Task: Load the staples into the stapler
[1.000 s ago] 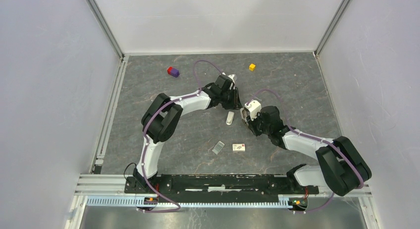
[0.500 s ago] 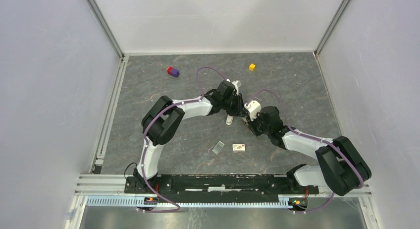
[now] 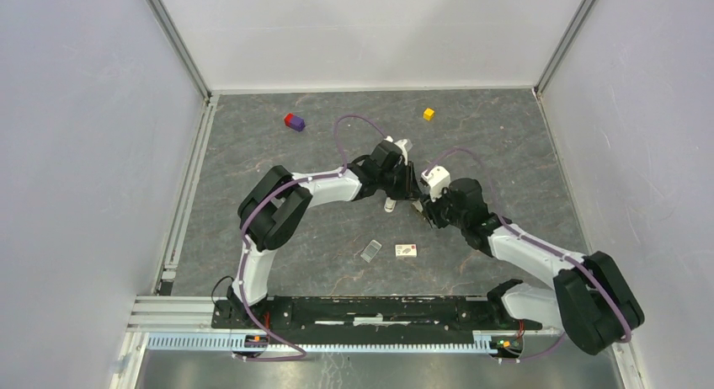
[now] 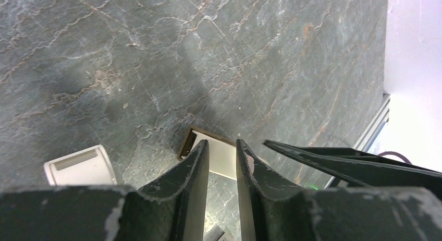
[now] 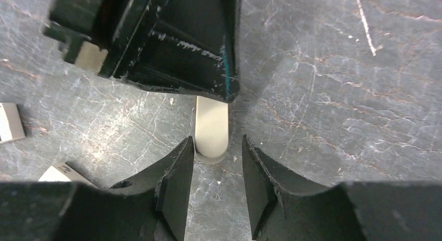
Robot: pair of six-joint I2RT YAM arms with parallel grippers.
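Note:
The small white stapler is held up off the grey slate table by my left gripper. In the right wrist view the stapler points away from me, and my right gripper stands open with a fingertip on either side of its near end. My left gripper grips its far end. Seen from its own wrist, the left gripper shows the white stapler between its fingers. The stapler has a brown rim. No loose staples show.
A small clear piece lies beside a small white box. A red and purple cube pair and a yellow cube sit near the back wall. A white tray-like piece rests left of the left fingers. White walls enclose the table.
My left gripper has moved a little to the right and now grips the stapler's far end. My right gripper has opened. The stapler has not moved.

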